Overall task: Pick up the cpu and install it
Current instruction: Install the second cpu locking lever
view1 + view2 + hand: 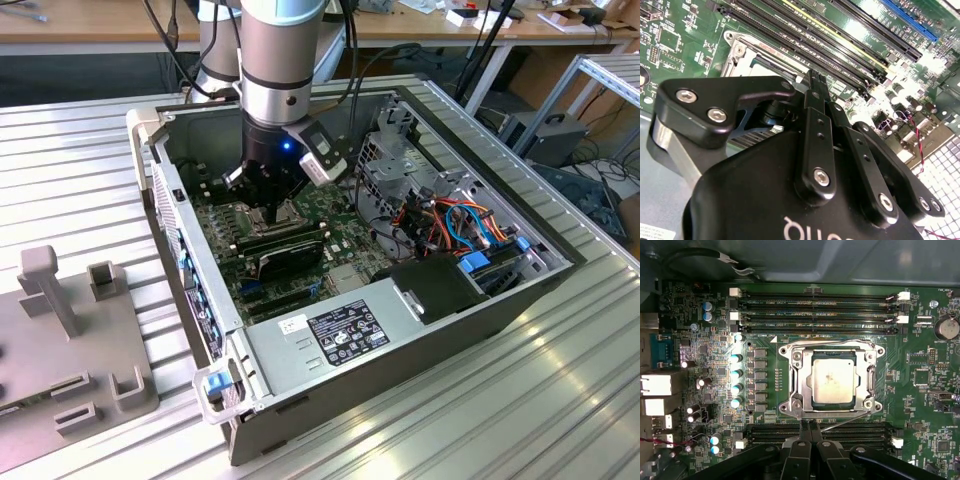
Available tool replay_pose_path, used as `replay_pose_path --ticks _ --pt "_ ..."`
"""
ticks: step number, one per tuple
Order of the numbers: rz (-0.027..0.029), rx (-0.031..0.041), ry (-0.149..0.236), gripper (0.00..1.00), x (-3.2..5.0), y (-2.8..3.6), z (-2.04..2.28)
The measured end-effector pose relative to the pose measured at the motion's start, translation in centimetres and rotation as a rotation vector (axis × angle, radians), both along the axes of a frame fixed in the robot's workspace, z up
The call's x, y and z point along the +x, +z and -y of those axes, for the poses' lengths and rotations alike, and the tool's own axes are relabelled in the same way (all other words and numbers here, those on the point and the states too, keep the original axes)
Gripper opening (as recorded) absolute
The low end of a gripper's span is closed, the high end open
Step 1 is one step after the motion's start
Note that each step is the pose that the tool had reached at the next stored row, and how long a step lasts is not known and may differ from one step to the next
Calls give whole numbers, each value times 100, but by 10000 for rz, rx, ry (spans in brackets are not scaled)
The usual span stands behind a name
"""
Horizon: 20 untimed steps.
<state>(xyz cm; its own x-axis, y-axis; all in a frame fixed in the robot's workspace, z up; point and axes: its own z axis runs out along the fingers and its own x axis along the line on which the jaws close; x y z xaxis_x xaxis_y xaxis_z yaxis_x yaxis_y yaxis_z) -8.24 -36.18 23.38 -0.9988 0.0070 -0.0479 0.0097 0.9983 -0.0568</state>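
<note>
In the exterior view an open computer case (400, 330) lies on its side on a ribbed metal bench (560, 400), with a grey fixture block (70, 340) on the bench toward the exterior view's left. Behind the bench stand wooden desks (100, 35) strewn with cables and small items, and a metal rack (600, 75) shows at the exterior view's right. The arm (280, 70) reaches straight down into the case, its gripper (272, 212) low over the green motherboard (340, 225), with coloured wires (470, 225) and a grey metal cage well off to the right. In the second wrist view the black fingers (816, 95) come together to a narrow tip with nothing between them, above the motherboard's long memory slots (840, 35) and just beside the socket frame (740, 52). In the first wrist view the cpu (834, 380) lies flat and square inside the socket (790, 382), its dull silver top exposed within the metal frame, with memory slots (815, 315) on two sides of it. The closed gripper (809, 427) points at the socket's edge, close to the frame and clear of the cpu.
</note>
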Motion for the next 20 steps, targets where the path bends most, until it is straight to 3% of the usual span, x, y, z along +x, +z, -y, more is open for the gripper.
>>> replay_pose_path --ticks 7,20 --pt "-1 -2 2 11 -19 -67 1" --pt "-1 -7 0 11 -85 -98 0"
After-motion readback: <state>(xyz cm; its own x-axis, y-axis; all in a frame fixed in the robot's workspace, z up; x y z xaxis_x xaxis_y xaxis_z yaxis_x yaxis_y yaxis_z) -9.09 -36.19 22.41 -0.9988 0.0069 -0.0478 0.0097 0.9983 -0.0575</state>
